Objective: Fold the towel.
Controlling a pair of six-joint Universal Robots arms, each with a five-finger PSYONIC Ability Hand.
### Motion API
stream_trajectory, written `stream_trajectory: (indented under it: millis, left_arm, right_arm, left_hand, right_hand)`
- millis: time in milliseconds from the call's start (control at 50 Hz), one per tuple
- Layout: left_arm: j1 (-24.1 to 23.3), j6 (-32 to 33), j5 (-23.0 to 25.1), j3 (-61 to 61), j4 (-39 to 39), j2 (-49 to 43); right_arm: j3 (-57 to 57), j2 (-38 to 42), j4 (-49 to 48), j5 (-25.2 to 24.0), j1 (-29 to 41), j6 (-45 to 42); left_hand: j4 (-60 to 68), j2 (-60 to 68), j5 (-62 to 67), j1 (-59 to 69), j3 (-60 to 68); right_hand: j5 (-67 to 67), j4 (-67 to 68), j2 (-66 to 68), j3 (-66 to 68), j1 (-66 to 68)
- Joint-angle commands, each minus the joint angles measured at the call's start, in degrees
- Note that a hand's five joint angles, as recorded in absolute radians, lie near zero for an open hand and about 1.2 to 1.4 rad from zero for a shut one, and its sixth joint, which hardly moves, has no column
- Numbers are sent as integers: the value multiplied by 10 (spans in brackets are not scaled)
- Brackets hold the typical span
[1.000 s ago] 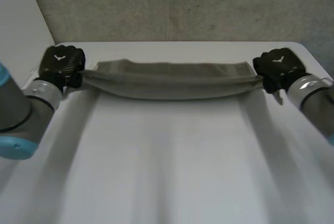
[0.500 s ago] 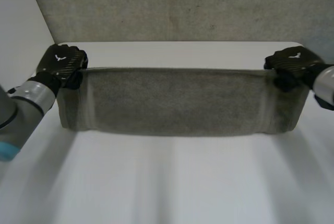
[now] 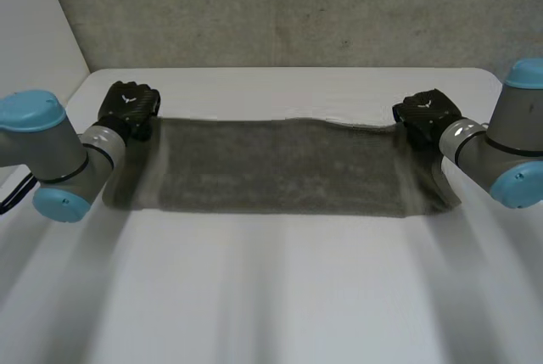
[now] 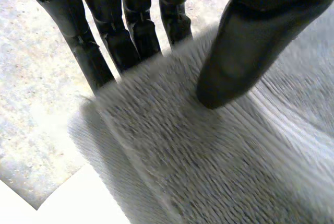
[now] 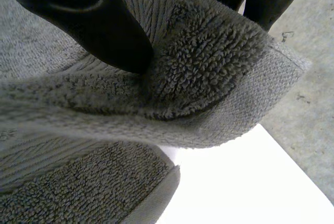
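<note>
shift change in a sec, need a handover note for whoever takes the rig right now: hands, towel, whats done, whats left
Left hand: easing open at the towel's far left corner.
Right hand: shut on the towel's far right corner, which is lifted off the table.
Towel: stretched wide between the two hands, spreading from the held far edge toward the robot. How much of it rests on the table I cannot tell.
Done: both far corners gripped, towel opened out.
Left: no finished fold shows. Probably settle it flat, then bring one edge over onto the opposite one and release.
</note>
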Motion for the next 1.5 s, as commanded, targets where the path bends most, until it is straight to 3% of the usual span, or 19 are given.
stream_trajectory:
  millis: [20,40,60,80,100,220,360,640,720,840,1020,1140,1300,1340,1360,1400,1500]
  left_arm:
    - [-6,0,-3,-6,0,4]
    - [-6,0,-3,-6,0,4]
    - [-6,0,-4,-6,0,6]
    - [-6,0,-4,-6,0,8]
    - [-6,0,-4,-6,0,8]
    - [-7,0,-24,-8,-2,27]
    - [-7,-6,-55,-29,-22,73]
    - [2,-11,-54,-271,-30,284]
    - [2,-28,-54,-350,-18,343]
    - [2,-67,-53,-407,8,362]
    - [-4,-101,-54,-448,88,359]
    - [-5,-101,-58,-471,128,358]
    - [-4,-102,-59,-506,174,365]
    - [-4,-102,-59,-511,183,366]
    - [-4,-102,-60,-513,188,367]
    - [-4,-101,-59,-515,190,369]
    - [-4,-101,-60,-515,191,369]
  right_arm:
    - [5,4,-1,1,-1,-1]
    - [5,4,-2,4,-1,-1]
    - [5,4,-2,4,-1,-1]
    - [8,3,-7,12,-1,-2]
    - [10,0,-12,24,-1,-2]
    - [19,-15,-32,52,-1,-3]
    - [73,-91,-103,79,-1,5]
    - [312,-287,-115,76,5,37]
    - [361,-299,-116,75,-1,47]
    - [430,-290,-127,59,-4,43]
    - [448,-235,-160,-10,-51,38]
    - [442,-202,-183,-9,-55,36]
    - [440,-178,-213,-7,-65,20]
    - [433,-171,-214,-5,-67,12]
    - [433,-171,-214,-5,-67,12]
    - [424,-165,-214,-4,-75,7]
    - [412,-166,-212,-1,-111,4]
  left_hand:
    - [-216,-214,-219,-216,-218]
    - [-217,-215,-220,-217,-219]
    - [-338,-336,-341,-338,-341]
    - [-441,-439,-444,-441,-444]
    - [-442,-440,-445,-442,-445]
    - [-454,-452,-457,-454,-457]
    - [-452,-450,-455,-452,-455]
    - [-452,-450,-455,-452,-455]
    - [-454,-452,-457,-454,-457]
    - [-452,-450,-455,-452,-455]
    - [-450,-448,-454,-451,-453]
    - [-450,-448,-454,-451,-453]
    - [-450,-448,-454,-451,-453]
    - [-450,-448,-454,-451,-453]
    - [-450,-448,-454,-451,-453]
    - [-450,-448,-454,-451,-453]
    - [-452,-450,-455,-452,-455]
  right_hand:
    - [-13,0,1,0,0]
    - [-237,-224,-223,-223,-224]
    - [-239,-226,-225,-225,-226]
    - [-492,-479,-478,-478,-479]
    - [-677,-664,-663,-663,-664]
    - [-677,-664,-663,-663,-664]
    - [-677,-664,-663,-663,-664]
    - [-677,-664,-663,-663,-664]
    - [-677,-664,-663,-663,-664]
    - [-677,-664,-663,-663,-664]
    - [-559,-546,-545,-545,-546]
    - [-511,-498,-497,-498,-498]
    - [-294,-281,-280,-281,-281]
    - [-155,-142,-141,-142,-142]
    - [-155,-142,-141,-141,-142]
    - [22,35,36,36,35]
    - [23,36,37,37,36]
